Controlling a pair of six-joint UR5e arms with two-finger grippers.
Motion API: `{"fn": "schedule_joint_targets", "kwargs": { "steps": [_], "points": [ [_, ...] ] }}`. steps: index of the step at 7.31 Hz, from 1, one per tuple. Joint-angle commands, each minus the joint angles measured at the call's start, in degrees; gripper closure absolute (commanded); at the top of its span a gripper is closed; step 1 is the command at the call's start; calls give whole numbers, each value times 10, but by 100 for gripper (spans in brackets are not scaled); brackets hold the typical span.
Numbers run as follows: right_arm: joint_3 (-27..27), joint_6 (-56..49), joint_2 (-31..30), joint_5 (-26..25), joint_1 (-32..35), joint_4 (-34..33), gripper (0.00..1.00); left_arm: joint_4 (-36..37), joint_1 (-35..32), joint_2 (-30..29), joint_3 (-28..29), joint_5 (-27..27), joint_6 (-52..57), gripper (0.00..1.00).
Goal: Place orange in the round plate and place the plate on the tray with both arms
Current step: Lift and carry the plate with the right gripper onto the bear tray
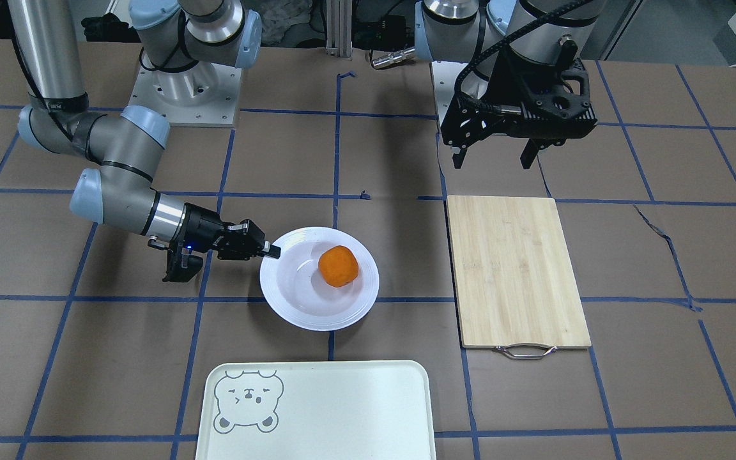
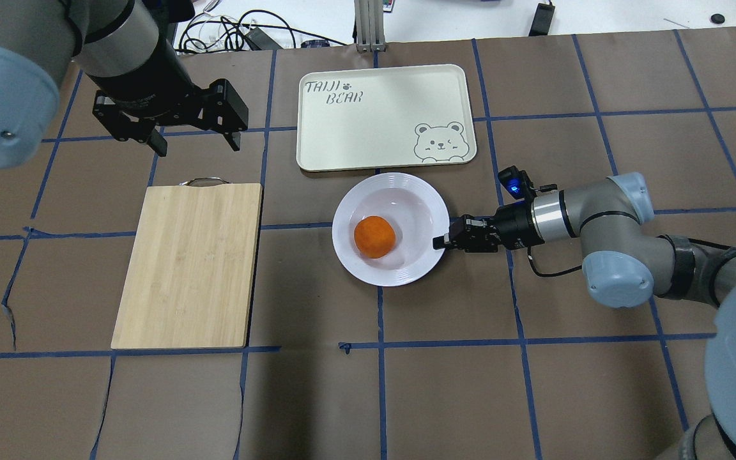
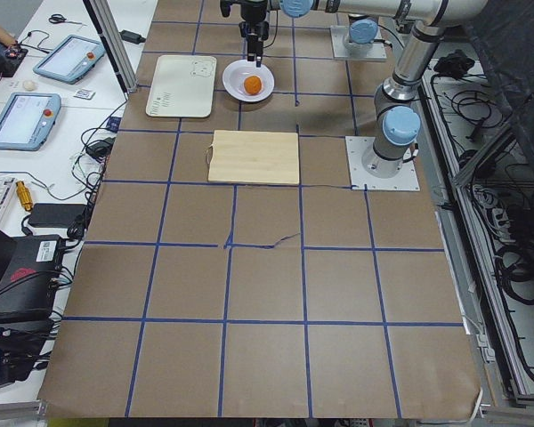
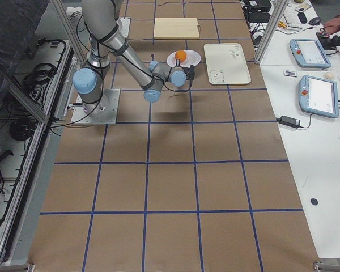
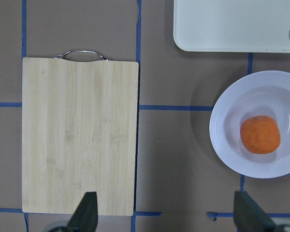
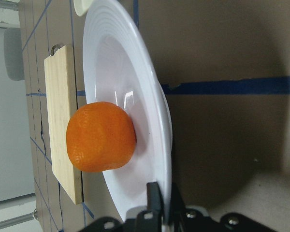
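Observation:
The orange (image 1: 338,266) (image 2: 374,237) lies in the shallow centre of the white round plate (image 1: 291,313) (image 2: 406,198), on the table a little short of the tray (image 1: 342,409) (image 2: 381,121). My right gripper (image 1: 272,250) (image 2: 439,241) comes in low from the side and is shut on the plate's rim; in the right wrist view the rim (image 6: 159,121) runs between the fingers, with the orange (image 6: 100,137) just beyond. My left gripper (image 1: 492,156) (image 2: 197,144) (image 5: 166,212) hangs open and empty, high above the table, away from the plate.
A bamboo cutting board (image 1: 518,271) (image 2: 192,262) (image 5: 79,135) with a metal handle lies beside the plate, below the left gripper. Brown table covering with blue tape lines surrounds everything. Tablets and cables sit on a side bench (image 3: 36,107) past the tray.

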Motion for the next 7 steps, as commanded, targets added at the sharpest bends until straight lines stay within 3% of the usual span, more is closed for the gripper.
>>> {"fn": "schedule_joint_targets", "kwargs": {
  "steps": [1,4,7],
  "points": [
    [-4,86,-23,-6,0,-2,100,0,0,0,0,0,1,0],
    [-4,172,-68,-4,0,3,100,0,0,0,0,0,1,0],
    [-45,245,-76,1,-1,5,100,0,0,0,-1,1,1,0]
  ]
}}
